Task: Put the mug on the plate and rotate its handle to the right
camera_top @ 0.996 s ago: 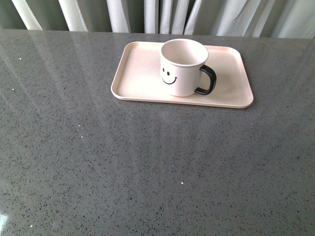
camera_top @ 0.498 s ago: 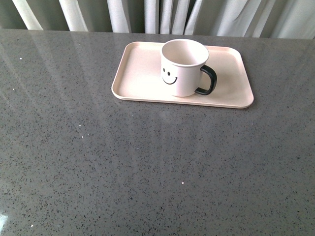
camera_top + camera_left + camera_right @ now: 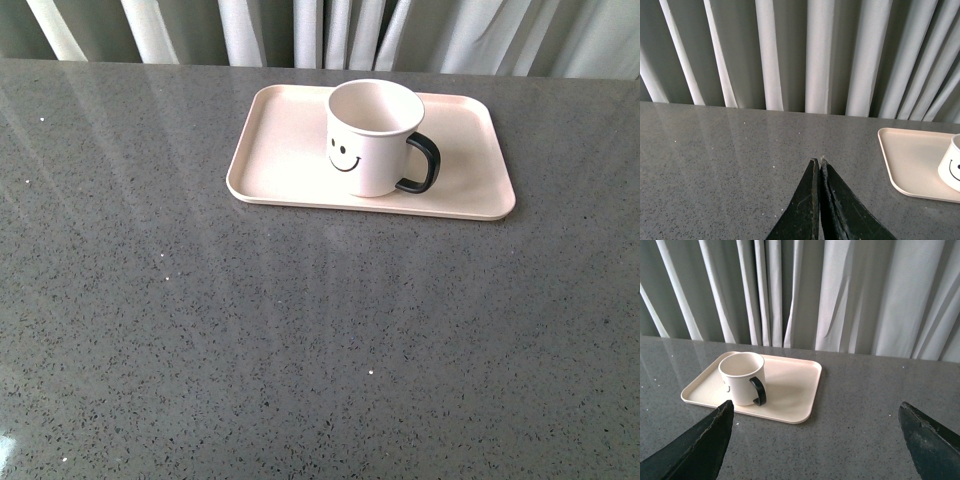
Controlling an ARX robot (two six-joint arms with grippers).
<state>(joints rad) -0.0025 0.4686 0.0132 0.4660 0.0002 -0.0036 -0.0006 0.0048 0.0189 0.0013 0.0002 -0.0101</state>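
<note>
The white mug with a black smiley face stands upright on the pale pink plate, near the plate's middle. Its black handle points to the right in the front view. Neither gripper shows in the front view. In the right wrist view the mug stands on the plate, and my right gripper is open and empty, drawn back from the plate. In the left wrist view my left gripper is shut and empty above the table, with a plate corner and the mug's edge off to one side.
The grey speckled table stretches from the plate to the near edge. Pale curtains hang right behind the table's far edge.
</note>
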